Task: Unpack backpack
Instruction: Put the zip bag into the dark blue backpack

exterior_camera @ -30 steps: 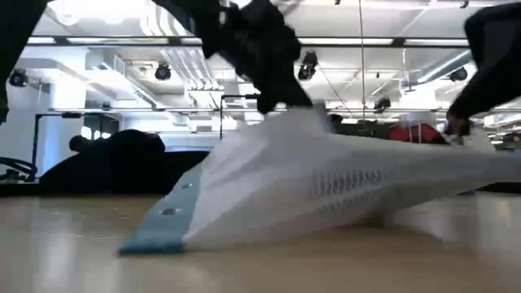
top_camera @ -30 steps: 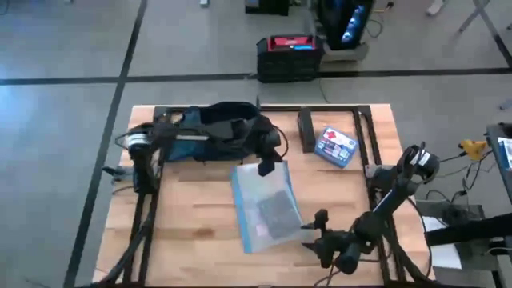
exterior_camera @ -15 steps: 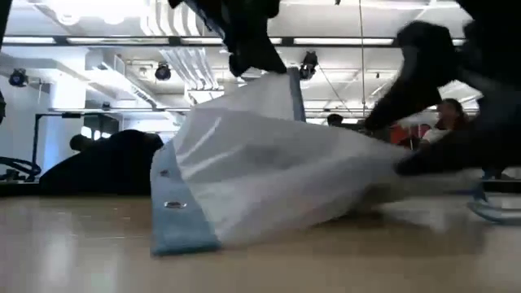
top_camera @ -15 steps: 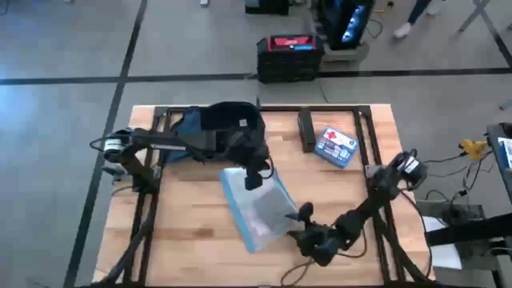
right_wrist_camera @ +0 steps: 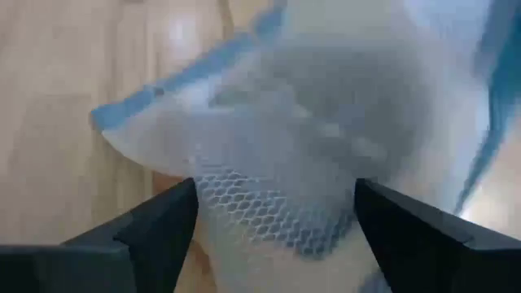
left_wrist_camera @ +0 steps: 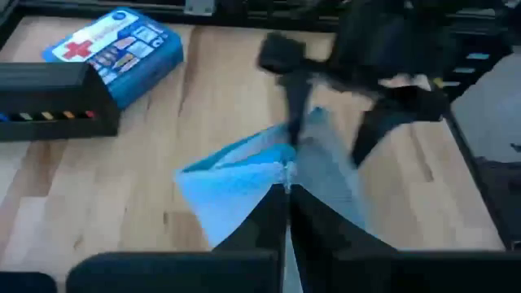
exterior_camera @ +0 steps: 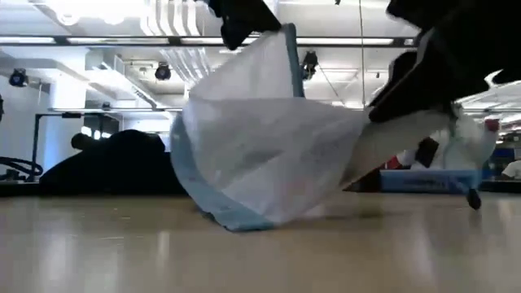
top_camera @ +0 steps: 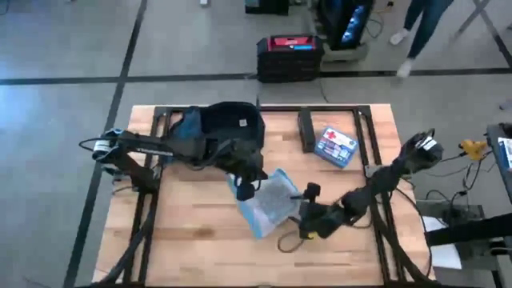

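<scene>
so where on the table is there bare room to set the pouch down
The near-left tabletop is bare, bordered by the left frame rail and the pouch. The far side is crowded: backpack, black case and blue box. The centre is taken by the left gripper and right gripper at the pouch.

1 backpack [top_camera: 228, 128], 1 pouch [top_camera: 268, 202], 1 box [top_camera: 335, 146]

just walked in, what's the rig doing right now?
Both arms are on a clear plastic pouch at mid-table. The left gripper pinches its blue edge and holds that side up; the right gripper is open around its other end. The backpack sits at the far edge, and a first-aid box lies to the right.
</scene>
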### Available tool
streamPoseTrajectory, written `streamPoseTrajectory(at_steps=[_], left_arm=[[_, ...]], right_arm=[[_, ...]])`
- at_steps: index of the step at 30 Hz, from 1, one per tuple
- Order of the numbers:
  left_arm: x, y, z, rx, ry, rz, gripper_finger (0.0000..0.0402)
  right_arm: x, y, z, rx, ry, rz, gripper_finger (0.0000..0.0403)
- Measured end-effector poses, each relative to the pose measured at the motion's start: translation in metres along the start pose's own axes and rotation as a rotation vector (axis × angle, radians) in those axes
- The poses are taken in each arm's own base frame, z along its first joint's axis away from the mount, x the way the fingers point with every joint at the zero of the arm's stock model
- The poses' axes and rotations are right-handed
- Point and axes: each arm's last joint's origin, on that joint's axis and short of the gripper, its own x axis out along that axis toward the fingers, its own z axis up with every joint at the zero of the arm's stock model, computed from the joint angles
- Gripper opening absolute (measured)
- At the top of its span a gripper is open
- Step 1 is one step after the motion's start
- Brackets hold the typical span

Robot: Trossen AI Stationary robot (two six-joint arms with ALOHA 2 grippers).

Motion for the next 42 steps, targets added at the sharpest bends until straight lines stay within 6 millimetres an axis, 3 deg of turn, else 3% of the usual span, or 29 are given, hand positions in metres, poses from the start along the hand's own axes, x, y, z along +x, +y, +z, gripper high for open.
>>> streamPoseTrajectory(at_steps=[4,9,14,24,34,39,42], left_arm=[[-0.006,-0.004,0.002,0.005,-0.022,-0.012,0.0000],[-0.012,-0.006,0.004,-0.004,-0.039,-0.010,0.0000],[-0.015,-0.006,0.005,-0.010,-0.046,-0.001,0.0000],[-0.032,-0.011,0.013,-0.003,-0.123,-0.015,0.0000],[-0.063,-0.017,0.021,0.030,-0.219,-0.028,0.0000],[-0.071,-0.015,0.024,0.046,-0.259,0.034,0.0000],[-0.072,-0.015,0.025,0.050,-0.267,0.048,0.0000]], right_arm=[[-0.004,-0.002,0.016,0.019,-0.032,0.059,0.0344],[-0.029,-0.006,0.044,0.054,-0.102,0.106,0.0348],[-0.044,-0.029,0.048,0.109,-0.066,0.025,0.0348],[0.003,-0.046,0.036,0.206,0.114,0.171,0.0348],[0.028,-0.043,0.051,0.248,0.047,0.550,0.0348],[0.036,-0.033,0.057,0.227,-0.068,0.628,0.0346],[0.047,-0.030,0.053,0.201,-0.051,0.617,0.0320]])
